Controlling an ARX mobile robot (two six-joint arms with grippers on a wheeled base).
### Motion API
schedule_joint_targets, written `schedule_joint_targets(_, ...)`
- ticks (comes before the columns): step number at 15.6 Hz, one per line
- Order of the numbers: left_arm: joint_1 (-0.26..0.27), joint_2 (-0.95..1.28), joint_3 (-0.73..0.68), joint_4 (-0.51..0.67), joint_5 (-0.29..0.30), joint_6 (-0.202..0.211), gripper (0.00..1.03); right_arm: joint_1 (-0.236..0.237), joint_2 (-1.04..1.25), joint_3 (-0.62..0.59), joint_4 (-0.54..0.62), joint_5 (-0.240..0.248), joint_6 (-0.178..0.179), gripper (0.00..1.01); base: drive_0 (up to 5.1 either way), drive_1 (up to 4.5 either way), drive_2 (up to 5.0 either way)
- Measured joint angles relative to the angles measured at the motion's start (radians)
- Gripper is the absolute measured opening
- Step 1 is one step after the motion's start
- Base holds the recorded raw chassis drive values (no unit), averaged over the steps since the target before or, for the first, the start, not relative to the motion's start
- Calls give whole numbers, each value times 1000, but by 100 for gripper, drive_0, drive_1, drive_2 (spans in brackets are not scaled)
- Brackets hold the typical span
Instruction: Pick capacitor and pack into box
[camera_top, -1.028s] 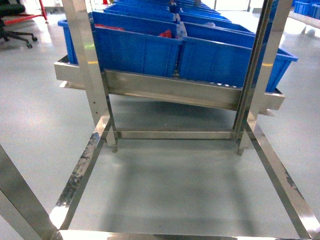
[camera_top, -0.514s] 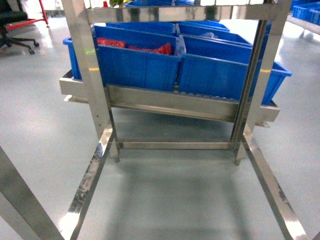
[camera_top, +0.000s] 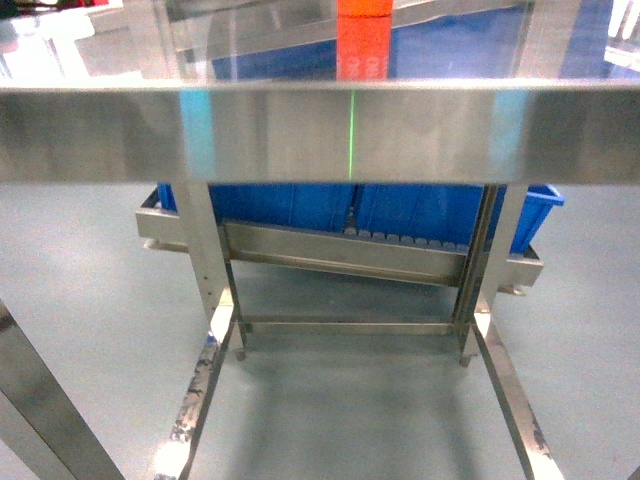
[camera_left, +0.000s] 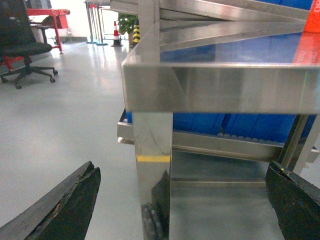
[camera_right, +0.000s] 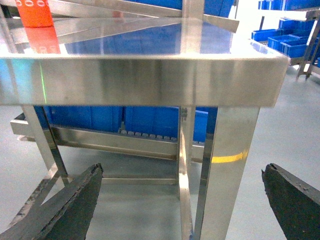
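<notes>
Below the brushed stainless-steel table (camera_top: 350, 135), glossy blue plastic bins (camera_top: 420, 212) sat on a lower steel shelf, while the left gripper (camera_left: 180, 210) and right gripper (camera_right: 182, 205) hung spread wide and empty, their worn black fingers (camera_right: 65, 205) rough-edged; no box appeared.

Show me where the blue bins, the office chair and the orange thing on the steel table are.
blue bins (camera_top: 420, 212): head view, front wall below the tabletop.
office chair (camera_left: 22, 47): left wrist view, black seat.
orange thing (camera_top: 364, 40): head view, its front face.
</notes>
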Motion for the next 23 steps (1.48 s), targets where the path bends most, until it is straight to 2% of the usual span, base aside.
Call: schedule_joint_targets(23,0,0,0,0,1,0,98,0,0,0,1,0,0,98,0,0,0)
